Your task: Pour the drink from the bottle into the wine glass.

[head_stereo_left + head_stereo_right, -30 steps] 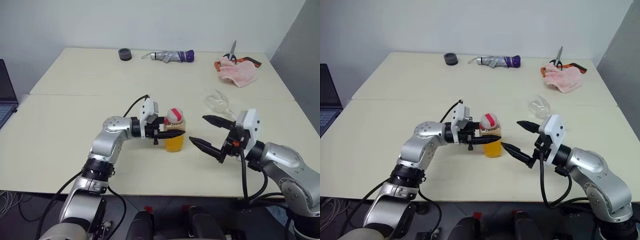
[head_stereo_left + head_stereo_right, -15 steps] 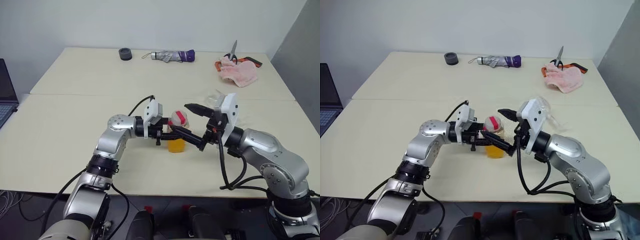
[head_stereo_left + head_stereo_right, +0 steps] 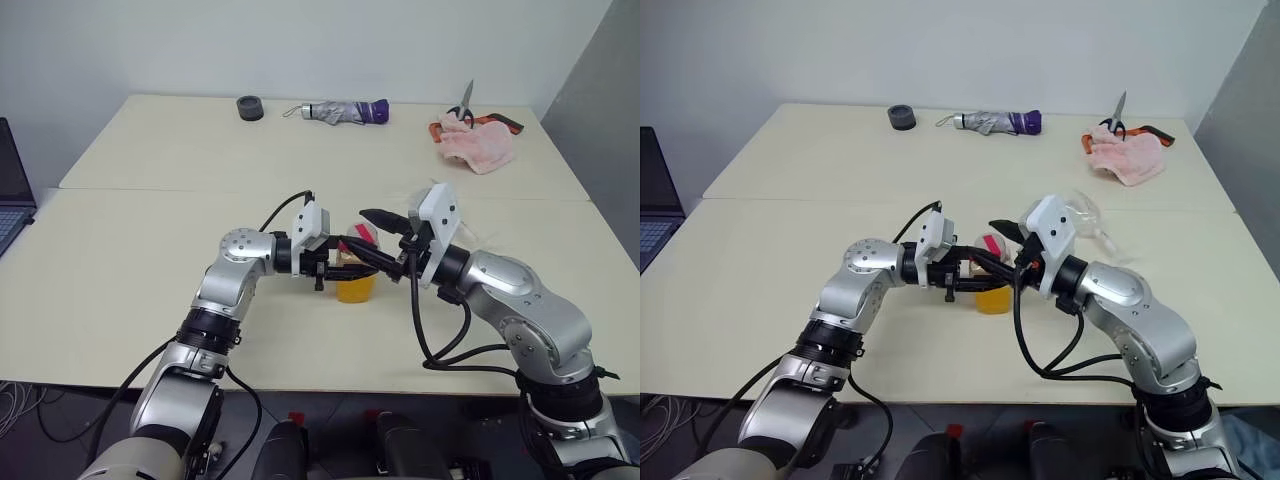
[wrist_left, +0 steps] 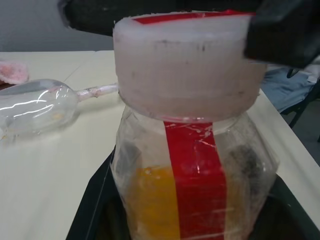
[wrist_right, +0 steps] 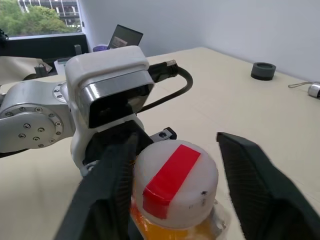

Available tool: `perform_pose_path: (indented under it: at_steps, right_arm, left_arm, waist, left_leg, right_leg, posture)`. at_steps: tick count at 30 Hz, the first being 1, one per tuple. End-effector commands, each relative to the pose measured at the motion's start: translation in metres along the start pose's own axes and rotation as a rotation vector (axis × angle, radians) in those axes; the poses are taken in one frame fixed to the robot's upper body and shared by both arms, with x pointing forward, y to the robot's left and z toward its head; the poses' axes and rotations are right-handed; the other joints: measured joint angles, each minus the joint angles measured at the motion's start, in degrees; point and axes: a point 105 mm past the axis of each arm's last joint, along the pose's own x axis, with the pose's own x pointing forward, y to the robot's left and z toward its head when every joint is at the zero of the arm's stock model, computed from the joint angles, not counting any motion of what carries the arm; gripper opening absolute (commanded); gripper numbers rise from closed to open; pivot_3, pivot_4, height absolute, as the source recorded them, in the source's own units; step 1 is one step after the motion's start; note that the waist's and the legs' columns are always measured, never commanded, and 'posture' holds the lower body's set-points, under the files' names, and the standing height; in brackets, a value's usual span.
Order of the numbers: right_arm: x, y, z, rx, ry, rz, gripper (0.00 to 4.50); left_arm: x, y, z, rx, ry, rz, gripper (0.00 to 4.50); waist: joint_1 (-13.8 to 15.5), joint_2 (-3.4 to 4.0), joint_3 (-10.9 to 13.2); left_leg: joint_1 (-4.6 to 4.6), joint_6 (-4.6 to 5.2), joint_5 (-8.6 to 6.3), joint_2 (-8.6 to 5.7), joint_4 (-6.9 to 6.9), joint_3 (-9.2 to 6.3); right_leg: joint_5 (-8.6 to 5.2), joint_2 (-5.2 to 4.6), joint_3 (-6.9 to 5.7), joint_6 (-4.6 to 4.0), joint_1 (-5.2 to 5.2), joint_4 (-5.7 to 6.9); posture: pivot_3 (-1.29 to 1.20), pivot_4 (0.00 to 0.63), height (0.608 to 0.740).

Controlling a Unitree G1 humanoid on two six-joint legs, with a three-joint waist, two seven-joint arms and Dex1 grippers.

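Near the front edge of the pale table [image 3: 120, 300], the left gripper [image 3: 345, 262] is clamping the bottle [image 3: 354, 276] around its body, jaws shut on it and holding it upright just above the tabletop, the drink [image 4: 152, 202] filling roughly its lower half. From the other side, the right gripper [image 5: 175, 197] is straddling the white-and-red cap [image 5: 175, 172], one finger touching its near side while the other stands clear of it with a visible gap, jaws apart and not yet biting. The step in hand appears to be uncapping, so pouring looks some way off. The risk from here: if the right jaws close off-centre, only one finger may be pushing, and the bottle could twist or tilt in the left grip, slopping drink once the cap loosens; a slipping cap could also drop and roll. Just behind the right arm, the wine glass [image 3: 1082, 216] is lying on its side rather than standing, its stem pointing away toward the table's right edge, so it will probably need righting before any pour, and a backward swing of the right arm could knock it rolling. Farther back, open tabletop is offering ample room, with a dark round object [image 3: 250, 107], a folded umbrella [image 3: 345, 111], scissors [image 3: 465, 100] and a pink cloth [image 3: 475, 145] along the far edge, well apart from the work.
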Motion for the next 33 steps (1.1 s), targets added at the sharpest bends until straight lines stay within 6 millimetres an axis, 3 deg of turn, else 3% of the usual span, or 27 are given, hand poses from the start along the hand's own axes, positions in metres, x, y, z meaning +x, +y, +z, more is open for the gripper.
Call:
perform_pose_path:
  at_steps: [1, 9, 14, 18, 21, 22, 27, 33]
  right_arm:
    - [0.001, 0.005, 0.009, -0.046, -0.028, 0.035, 1.85]
    - [-0.001, 0.011, -0.001, -0.078, 0.016, 0.200, 1.85]
    - [-0.006, -0.009, 0.001, -0.176, 0.089, 0.455, 1.85]
    - [-0.010, -0.020, 0.004, -0.166, 0.104, 0.482, 1.85]
    - [-0.013, -0.025, 0.010, -0.164, 0.044, 0.360, 1.85]
    - [-0.014, -0.027, 0.012, -0.160, 0.020, 0.317, 2.57]
    - [-0.031, -0.008, 0.031, -0.106, -0.097, 0.136, 4.25]
    - [-0.026, 0.004, 0.022, -0.056, -0.101, -0.102, 4.26]
  left_arm:
    - [0.004, 0.001, 0.017, 0.070, -0.033, -0.019, 1.87]
    - [0.005, 0.000, 0.024, 0.081, -0.048, -0.032, 1.85]
    - [0.005, -0.005, 0.029, 0.105, -0.049, -0.076, 1.85]
    - [0.005, -0.005, 0.030, 0.108, -0.050, -0.070, 1.84]
    - [0.005, -0.004, 0.029, 0.101, -0.053, -0.056, 1.83]
    - [0.006, -0.004, 0.029, 0.099, -0.052, -0.054, 1.83]
    - [0.008, -0.003, 0.025, 0.087, -0.052, -0.045, 1.83]
    - [0.013, 0.001, 0.025, 0.076, -0.059, -0.051, 1.82]
  waist:
    - [0.0, 0.00, 0.0]
    - [0.0, 0.00, 0.0]
    - [0.0, 0.02, 0.0]
    - [0.0, 0.02, 0.0]
    - [0.0, 0.02, 0.0]
    - [0.1, 0.02, 0.0]
    - [0.2, 0.04, 0.0]
    - [-0.1, 0.04, 0.0]
  left_leg:
    - [0.00, 0.00, 0.00, 0.00, 0.00, 0.00]
    - [0.00, 0.00, 0.00, -0.01, 0.00, 0.00]
    - [0.03, 0.01, 0.00, -0.02, 0.01, 0.02]
    - [0.01, 0.02, 0.00, 0.02, 0.00, -0.02]
    - [-0.04, 0.01, -0.01, 0.03, 0.00, -0.04]
    - [-0.06, 0.01, -0.01, 0.04, 0.00, -0.06]
    - [-0.11, 0.01, 0.00, 0.06, 0.03, -0.06]
    - [-0.04, 0.00, 0.00, -0.01, 0.02, -0.05]
  right_leg:
    - [0.00, 0.00, 0.00, 0.00, 0.00, 0.00]
    - [0.00, 0.00, 0.00, 0.00, 0.00, 0.00]
    - [0.00, 0.00, -0.03, 0.00, 0.01, -0.01]
    - [0.00, 0.03, -0.06, -0.01, 0.00, -0.01]
    - [0.00, -0.02, -0.07, -0.02, -0.01, -0.02]
    - [0.00, -0.06, -0.07, -0.02, -0.02, -0.03]
    - [-0.01, -0.16, -0.02, -0.01, -0.03, -0.01]
    - [-0.01, -0.01, -0.01, -0.01, -0.02, 0.04]
  posture:
    - [0.00, 0.150, 0.740]
    - [0.00, 0.150, 0.740]
    - [0.00, 0.150, 0.740]
    - [0.00, 0.150, 0.740]
    - [0.00, 0.150, 0.740]
    - [0.00, 0.150, 0.740]
    - [0.00, 0.150, 0.740]
    - [0.00, 0.150, 0.740]
